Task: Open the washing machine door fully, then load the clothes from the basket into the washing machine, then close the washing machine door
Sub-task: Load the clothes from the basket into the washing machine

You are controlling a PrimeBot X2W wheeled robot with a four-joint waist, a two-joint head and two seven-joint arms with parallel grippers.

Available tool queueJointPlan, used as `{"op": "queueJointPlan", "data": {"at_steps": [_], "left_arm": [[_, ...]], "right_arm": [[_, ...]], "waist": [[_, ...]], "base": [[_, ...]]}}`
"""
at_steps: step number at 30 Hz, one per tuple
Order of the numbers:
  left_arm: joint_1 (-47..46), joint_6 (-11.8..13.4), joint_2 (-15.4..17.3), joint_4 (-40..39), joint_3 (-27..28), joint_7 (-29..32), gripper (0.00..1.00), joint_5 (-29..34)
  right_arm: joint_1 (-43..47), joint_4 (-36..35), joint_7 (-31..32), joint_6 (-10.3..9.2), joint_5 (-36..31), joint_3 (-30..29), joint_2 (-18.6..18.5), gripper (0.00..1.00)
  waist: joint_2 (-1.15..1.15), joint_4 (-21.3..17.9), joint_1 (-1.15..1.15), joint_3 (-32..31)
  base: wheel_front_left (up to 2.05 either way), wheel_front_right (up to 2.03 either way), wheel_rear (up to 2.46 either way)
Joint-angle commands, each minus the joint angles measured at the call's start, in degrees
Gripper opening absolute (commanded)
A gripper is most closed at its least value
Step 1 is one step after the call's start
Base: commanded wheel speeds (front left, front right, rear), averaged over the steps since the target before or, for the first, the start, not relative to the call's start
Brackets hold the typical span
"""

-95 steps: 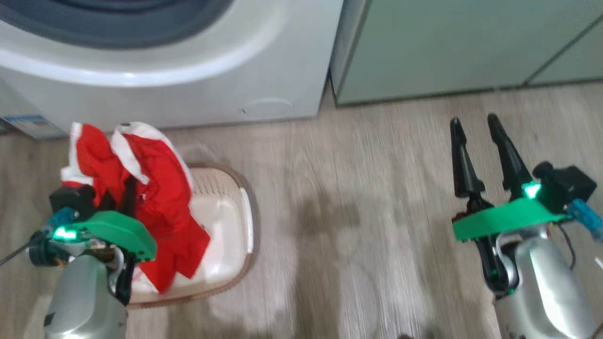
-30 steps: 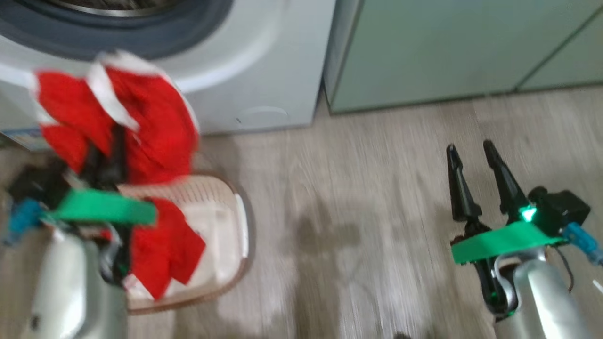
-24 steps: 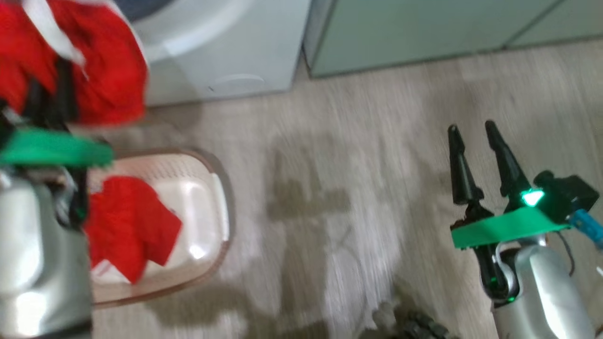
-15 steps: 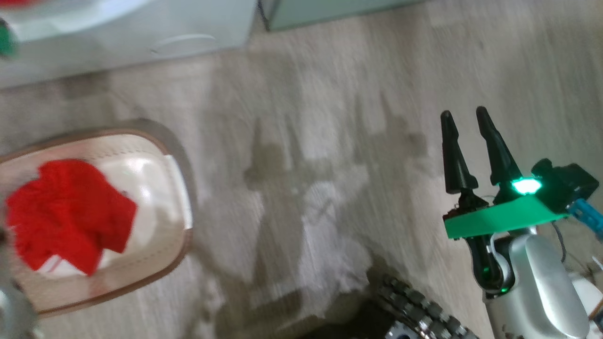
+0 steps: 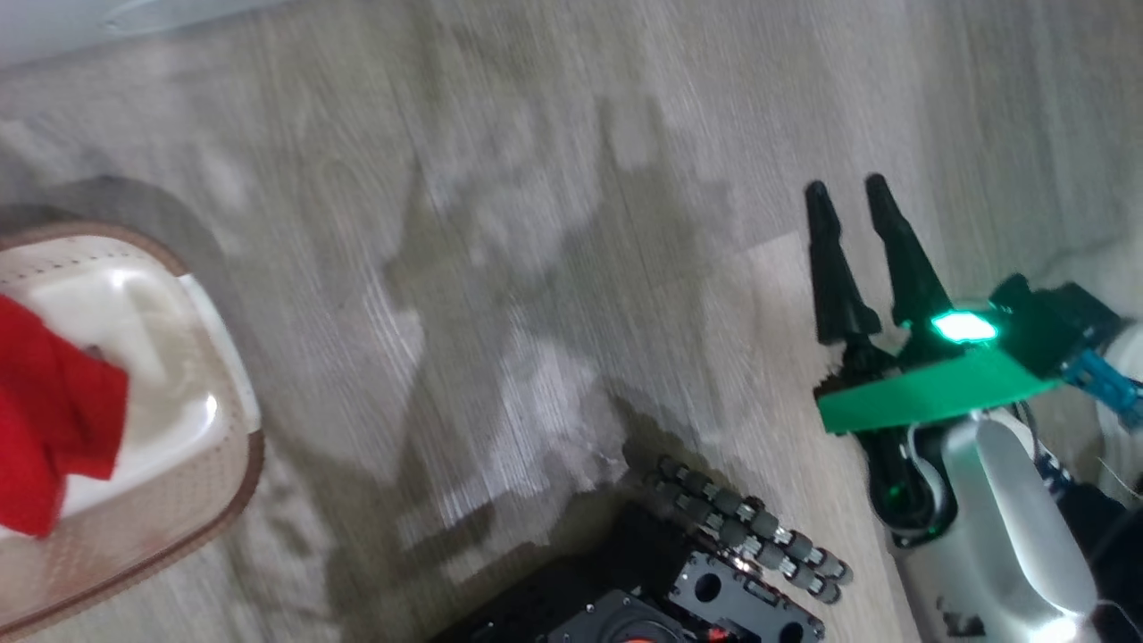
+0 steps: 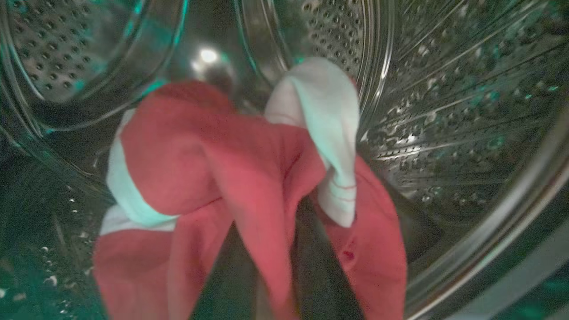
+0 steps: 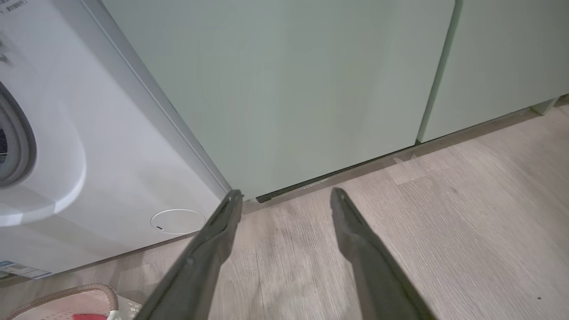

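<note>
Red garment is now inside the washer drum, draped over the left fingers, which look clenched on it. A few secs ago it hung just above the basket. So 1st piece is in and prob. needs letting go next. 2nd red piece lies in the basket on the floor, so loading is approx half done. Head cam has swung down and right; the things haven't moved. Right gripper is idle over the floor near the pale green cabinets, fingers spread wide, empty.
</note>
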Motion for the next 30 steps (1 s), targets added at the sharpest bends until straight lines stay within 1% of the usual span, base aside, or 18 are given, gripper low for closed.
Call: {"op": "queueJointPlan", "data": {"at_steps": [1, 4, 5, 9, 14, 17, 21, 27, 28, 29, 30], "left_arm": [[-3.86, -0.04, 3.72, -0.37, -0.61, 1.16, 0.00, -0.07], [-7.75, -0.04, 4.25, 2.92, -1.91, 2.96, 0.00, -0.87], [-7.75, -0.04, 4.25, 2.92, -1.91, 2.96, 0.00, -0.87], [-11.45, -0.04, 4.26, 6.84, -4.95, 3.58, 0.00, -1.00], [-15.18, -0.04, 3.37, 11.46, -6.75, 1.49, 0.00, -1.93], [-17.25, 0.04, 2.77, 13.76, -7.54, 0.02, 0.00, -1.53], [-19.73, 0.03, 1.91, 18.17, -9.42, -0.26, 0.00, -0.65], [-21.33, 0.01, 1.12, 22.30, -10.56, -2.11, 0.00, -0.81], [-21.56, 0.01, 1.06, 22.75, -10.80, -2.62, 0.72, -0.71], [-21.77, 0.01, 0.98, 23.22, -11.01, -3.09, 1.00, -0.63], [-21.96, 0.00, 0.84, 23.83, -11.13, -3.25, 1.00, -0.71]], "right_arm": [[-0.66, -1.71, -0.37, 0.00, 1.02, 1.70, -0.39, 1.00], [-1.32, -1.96, -0.37, 0.00, 1.80, 2.62, -0.39, 1.00], [-1.32, -1.96, -0.37, 0.00, 1.80, 2.62, -0.39, 1.00], [-1.56, -2.33, -0.37, 0.00, 2.25, 2.76, -0.39, 1.00], [-1.32, -2.58, -0.37, 0.00, 2.29, 2.73, -0.39, 1.00], [-1.28, -2.82, -0.37, 0.00, 2.16, 2.80, -0.39, 1.00], [-1.19, -3.10, -0.37, 0.00, 2.18, 3.09, -0.39, 1.00], [-0.83, -3.03, -0.37, 0.00, 2.56, 3.42, -0.39, 1.00], [-0.79, -3.01, -0.37, 0.00, 2.52, 3.39, -0.39, 1.00], [-0.77, -2.97, -0.37, 0.00, 2.50, 3.35, -0.39, 1.00], [-0.77, -2.94, -0.37, 0.00, 2.46, 3.31, -0.39, 1.00]], "waist": [[0.00, -1.35, -0.01, 1.60], [0.00, -1.86, -0.01, 2.26], [0.00, -1.86, -0.01, 2.26], [0.00, -1.92, -0.01, 2.90], [0.00, -1.91, -0.01, 3.59], [0.00, -1.82, -0.01, 4.03], [0.00, -1.79, -0.01, 4.48], [0.00, -1.82, -0.01, 4.52], [0.00, -1.83, -0.01, 4.47], [0.00, -1.83, -0.01, 4.42], [0.00, -1.82, -0.01, 4.35]], "base": [[0.00, 0.00, 0.00], [0.00, 0.00, 0.00], [0.00, 0.00, 0.00], [0.00, 0.00, 0.00], [0.00, 0.00, 0.00], [0.00, 0.00, 0.00], [0.00, 0.00, 0.00], [0.00, 0.00, 0.00], [0.00, 0.00, 0.00], [0.00, 0.00, 0.00], [0.00, 0.00, 0.00]]}}
